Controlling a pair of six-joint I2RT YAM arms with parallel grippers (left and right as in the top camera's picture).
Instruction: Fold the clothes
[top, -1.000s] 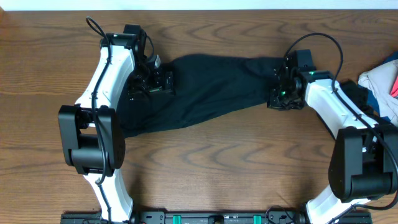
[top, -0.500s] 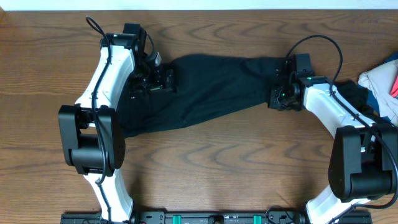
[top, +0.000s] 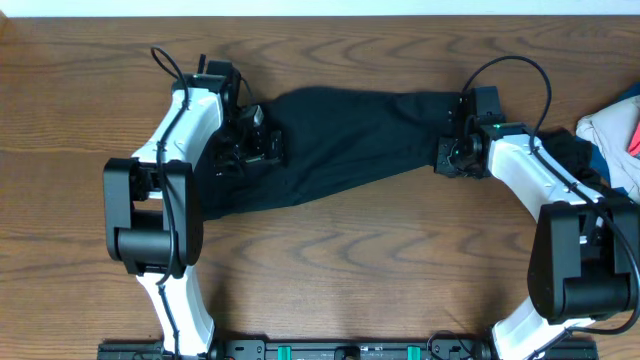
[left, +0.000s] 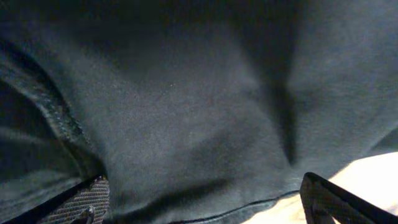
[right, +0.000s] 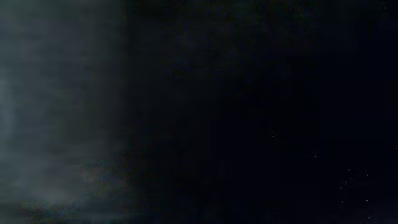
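Broadly, the black garment (top: 340, 140) stretches left-right, left end nearer.

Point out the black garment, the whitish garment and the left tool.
Plain black fabric garment (top: 350, 140), overhead view, middle of the cloth.
Whitish fabric garment with pink and blue (top: 605, 132), overhead view, pale left part.
Left tool (left: 204, 182), left wrist view, midway between fingertips.

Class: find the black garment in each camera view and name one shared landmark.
Overhead: the wrinkled black fabric garment lies across the upper middle of the brown wooden table.
Left wrist: the garment fills nearly the whole frame.
Right wrist: only dark blur, probably it.
Shared landmark: the table, a pale patch at the left wrist view's lower right.
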